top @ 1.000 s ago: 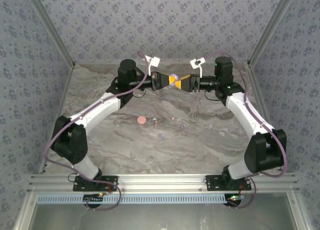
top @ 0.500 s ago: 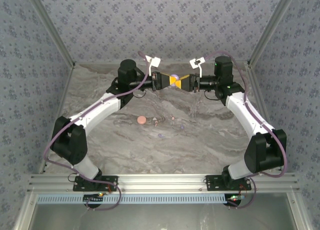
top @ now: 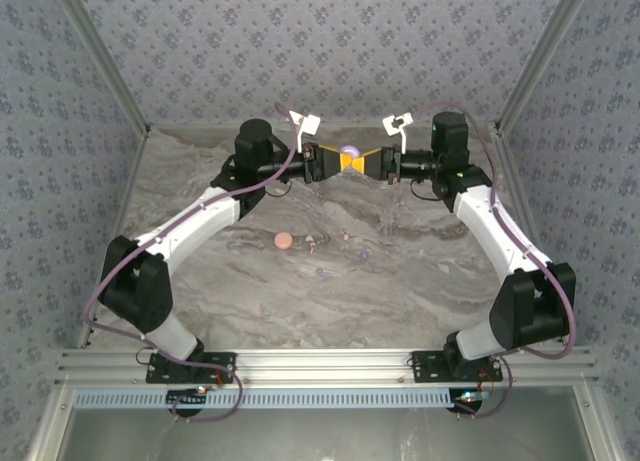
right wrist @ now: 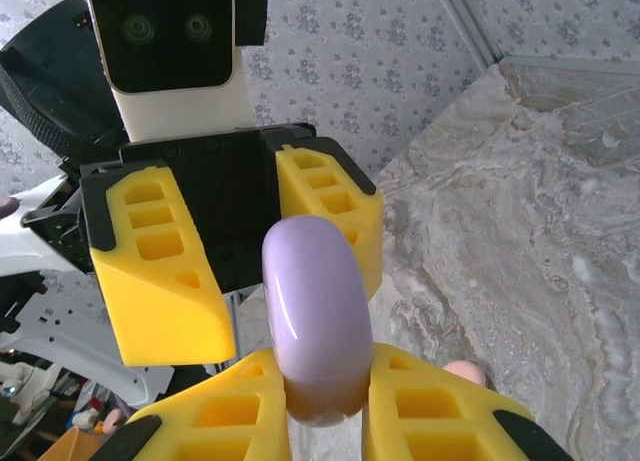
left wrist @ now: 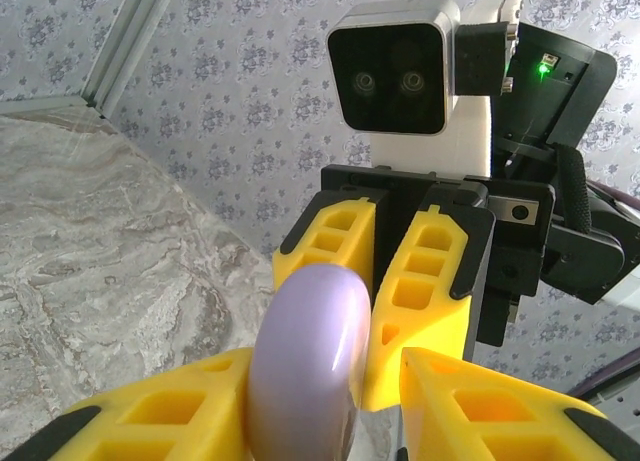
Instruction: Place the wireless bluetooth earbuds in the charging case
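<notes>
One lilac case (right wrist: 315,311) within right gripper (right wrist: 322,386)

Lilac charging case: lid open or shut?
Shut: the lilac charging case shows one smooth rounded edge, no gap or raised lid, in both wrist views.

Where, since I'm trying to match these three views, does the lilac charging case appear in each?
Top external: the lilac case is small, at upper centre.
Left wrist: the case is large, at bottom centre, seen edge-on.
Right wrist: the case is at lower centre, also edge-on.
Shared landmark: the marble table, on the left in the left wrist view and on the right in the right wrist view.
</notes>
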Robot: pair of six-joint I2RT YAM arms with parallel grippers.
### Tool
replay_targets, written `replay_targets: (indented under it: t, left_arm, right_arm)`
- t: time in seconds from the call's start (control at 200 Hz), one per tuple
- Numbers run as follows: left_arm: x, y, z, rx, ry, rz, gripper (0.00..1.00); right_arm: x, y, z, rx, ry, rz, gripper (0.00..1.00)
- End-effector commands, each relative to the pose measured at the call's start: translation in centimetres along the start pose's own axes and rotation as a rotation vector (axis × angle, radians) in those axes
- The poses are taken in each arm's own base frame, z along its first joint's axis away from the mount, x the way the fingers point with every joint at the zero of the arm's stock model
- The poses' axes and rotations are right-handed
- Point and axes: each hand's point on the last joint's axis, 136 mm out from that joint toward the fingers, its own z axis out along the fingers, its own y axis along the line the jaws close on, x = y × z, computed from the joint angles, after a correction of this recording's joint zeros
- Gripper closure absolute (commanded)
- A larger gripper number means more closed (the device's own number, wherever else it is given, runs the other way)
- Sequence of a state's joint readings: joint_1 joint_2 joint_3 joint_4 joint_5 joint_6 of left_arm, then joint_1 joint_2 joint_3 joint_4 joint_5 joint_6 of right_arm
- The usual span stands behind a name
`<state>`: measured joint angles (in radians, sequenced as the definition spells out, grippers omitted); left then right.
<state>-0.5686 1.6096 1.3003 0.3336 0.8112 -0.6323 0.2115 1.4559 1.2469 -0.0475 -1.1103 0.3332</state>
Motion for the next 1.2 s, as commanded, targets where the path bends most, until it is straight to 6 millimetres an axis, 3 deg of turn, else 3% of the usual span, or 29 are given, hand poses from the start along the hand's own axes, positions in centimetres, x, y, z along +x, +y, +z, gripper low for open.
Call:
replay_targets:
  t: [0.0,0.875,1.074,1.194]
  left_arm:
    - [-0.6,-2.2,-0.7,0.026,-0.015,0.054,0.59]
    - [-0.7,-2.5,-0.2,0.049,-0.010,0.045,0.68]
    - [-0.4,-2.6,-0.1,0.056,0.002,0.051,0.82]
    - [-0.1,-2.0,-0.2,0.012,0.021,0.061,0.89]
  right_arm:
    - [-1.4,0.6,-0.9,0.034,-0.043,-0.027,0.81]
    - [-0.8,2.6,-0.4,-0.028,-0.008,-0.057,0.79]
    - [-0.8,2.6,-0.4,-0.022,-0.007,-0.056,0.78]
    - [-0.5,1.8,-0.7,0.051,0.003,-0.052,0.68]
